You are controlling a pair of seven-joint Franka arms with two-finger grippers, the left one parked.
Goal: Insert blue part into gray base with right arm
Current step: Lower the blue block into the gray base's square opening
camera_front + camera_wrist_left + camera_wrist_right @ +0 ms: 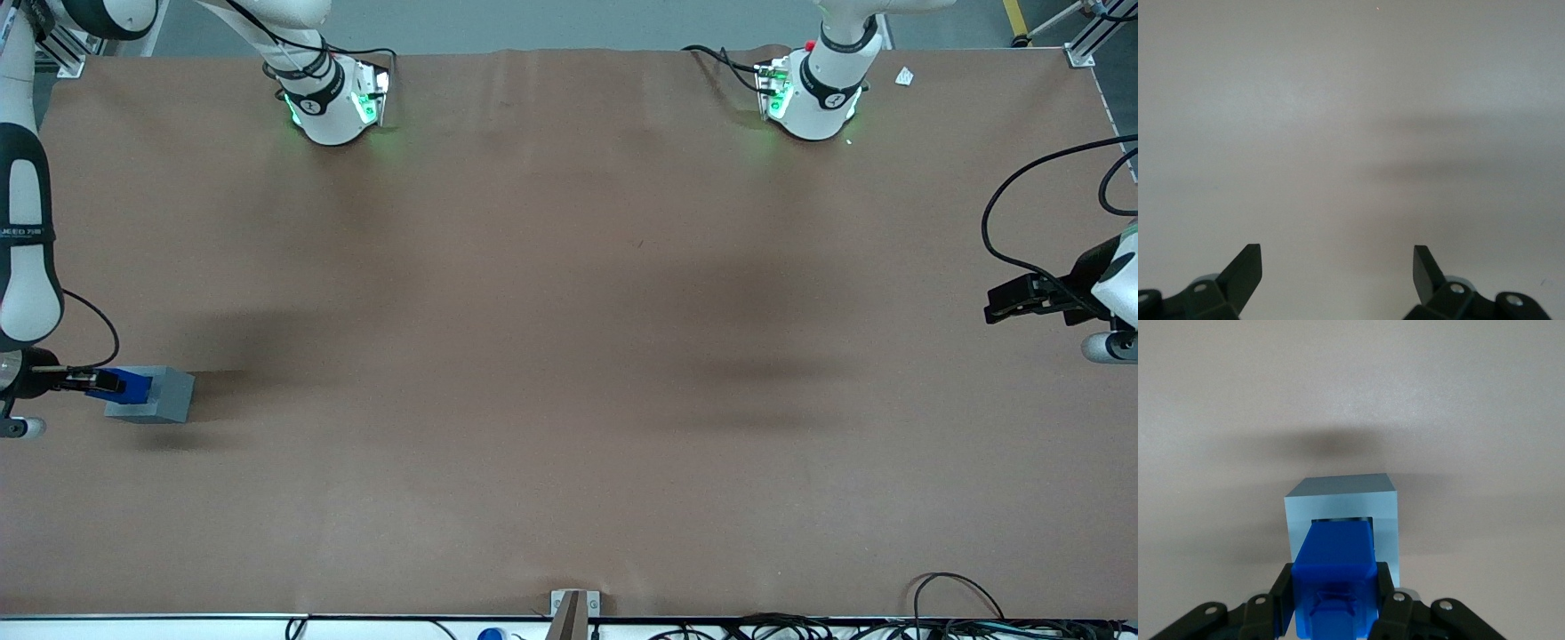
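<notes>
Brown paper covers the table (569, 356) from edge to edge. Count: one blue part, one gray base, one working gripper.

Nearest the wrist camera, the gripper (1336, 600) is clamped on the blue part (1335, 567), one black finger (1286, 593) pressed on each of its flanks. In the front view the gripper (89, 383) sits well above the table at the working arm's end, reaching in sideways from the right arm (25, 267).

Blue part (127, 386): one piece, elongated as seen from the wrist. Its long axis runs away from the gripper toward the gray base (1341, 520), and its leading end meets the square recess in the base's top face. How deep it sits cannot be told.

Gray base (153, 396): one block, lifted clear of the table, directly under the blue part and touching it.
</notes>
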